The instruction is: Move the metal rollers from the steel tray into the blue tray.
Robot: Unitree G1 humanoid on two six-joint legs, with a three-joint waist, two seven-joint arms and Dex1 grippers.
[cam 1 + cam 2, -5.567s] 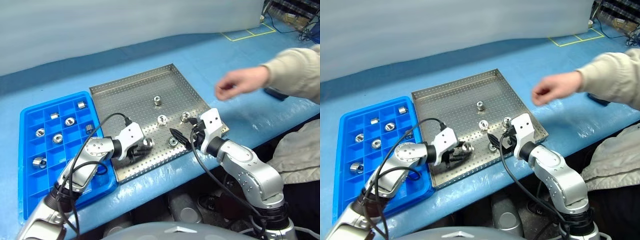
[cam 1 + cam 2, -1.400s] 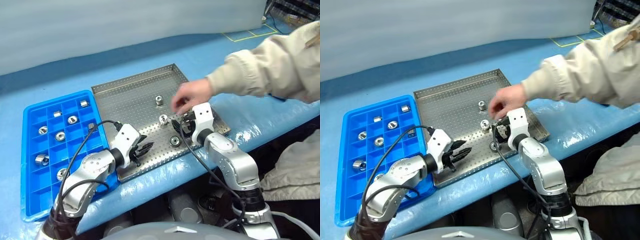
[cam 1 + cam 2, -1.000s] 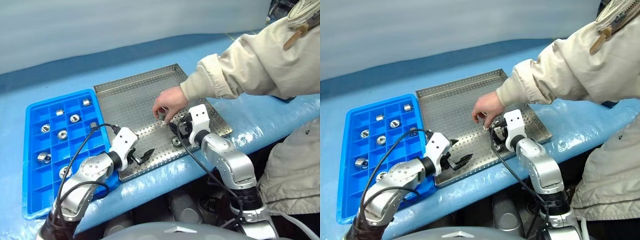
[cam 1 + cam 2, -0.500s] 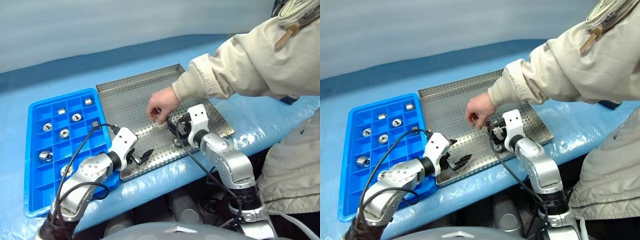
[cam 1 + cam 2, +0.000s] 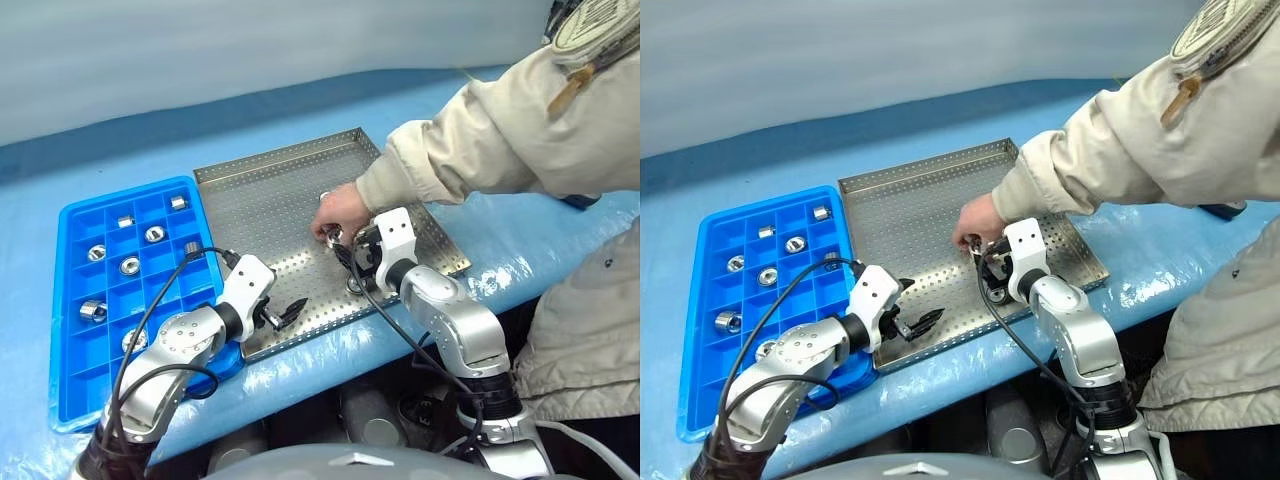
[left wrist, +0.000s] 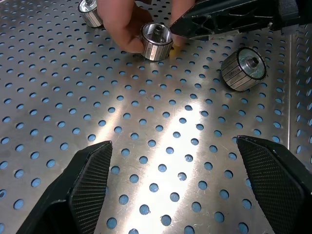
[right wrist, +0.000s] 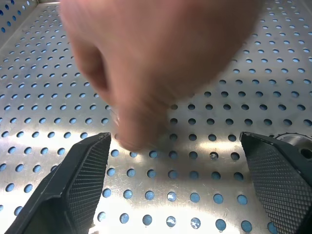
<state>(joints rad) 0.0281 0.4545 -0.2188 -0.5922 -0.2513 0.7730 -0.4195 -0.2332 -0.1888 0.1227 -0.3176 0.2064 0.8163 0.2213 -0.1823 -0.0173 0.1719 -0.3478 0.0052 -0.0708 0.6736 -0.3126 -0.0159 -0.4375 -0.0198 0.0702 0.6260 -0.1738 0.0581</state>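
The steel tray (image 5: 260,195) lies mid-table, with the blue tray (image 5: 70,290) on its left. Several metal rollers (image 5: 130,266) sit in the blue compartments. My left gripper (image 5: 285,312) hovers open and empty over the steel tray's near left part, its fingers (image 6: 90,180) wide apart. My right gripper (image 5: 346,258) is open over the tray's near right part. A person's hand (image 5: 338,210) right in front of it pinches a roller (image 6: 156,41) on the tray. Another roller (image 6: 243,68) lies beside the right gripper, and a third (image 6: 90,7) sits beyond the hand.
The person's sleeve (image 5: 480,130) reaches in from the right, across the steel tray's far right corner. The table is covered in blue sheeting (image 5: 480,250). Its front edge runs just below both trays.
The person's hand has moved in from the right, closer to my right gripper, and now holds a roller. Both my arms have moved, and my left gripper has opened.
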